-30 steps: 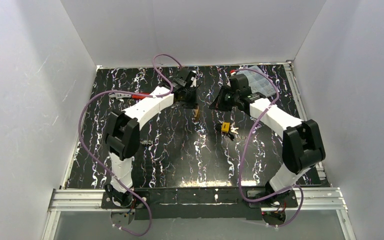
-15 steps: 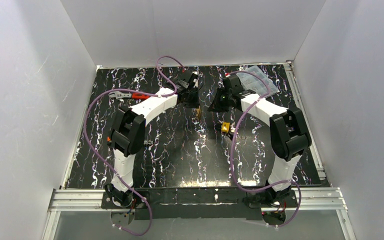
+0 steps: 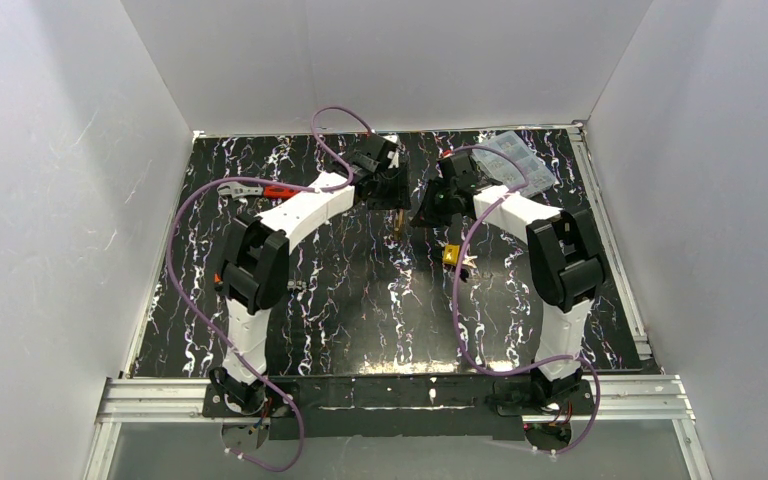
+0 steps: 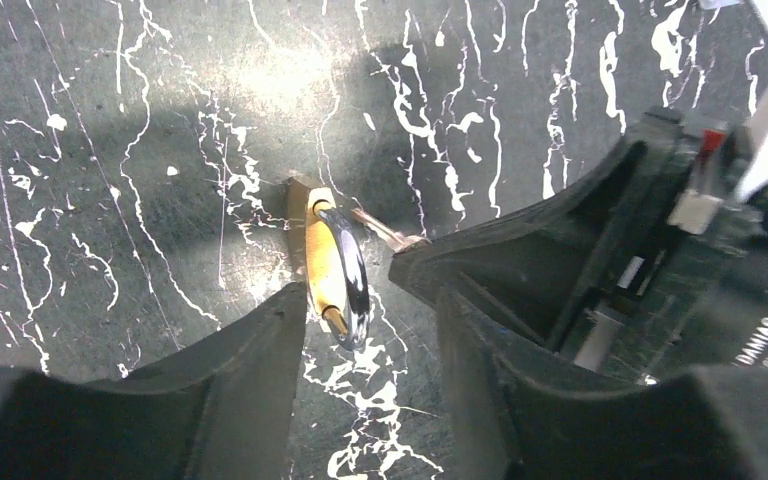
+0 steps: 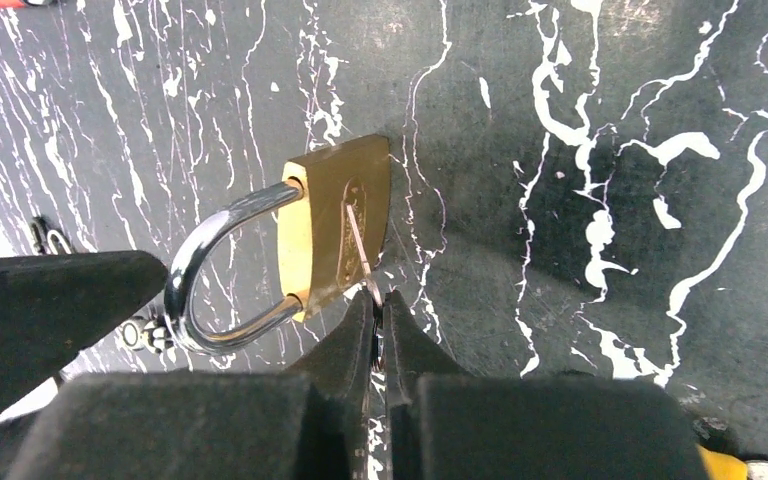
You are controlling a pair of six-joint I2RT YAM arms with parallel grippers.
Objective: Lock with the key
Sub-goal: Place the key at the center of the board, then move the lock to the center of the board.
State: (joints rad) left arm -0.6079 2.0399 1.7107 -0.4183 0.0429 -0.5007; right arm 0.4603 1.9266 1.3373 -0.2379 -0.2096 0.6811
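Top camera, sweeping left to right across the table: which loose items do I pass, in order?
Wrench → lock → small yellow item → clear plastic box.

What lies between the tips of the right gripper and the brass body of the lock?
Only the key: in the right wrist view its thin blade runs from the shut right gripper to the lock.
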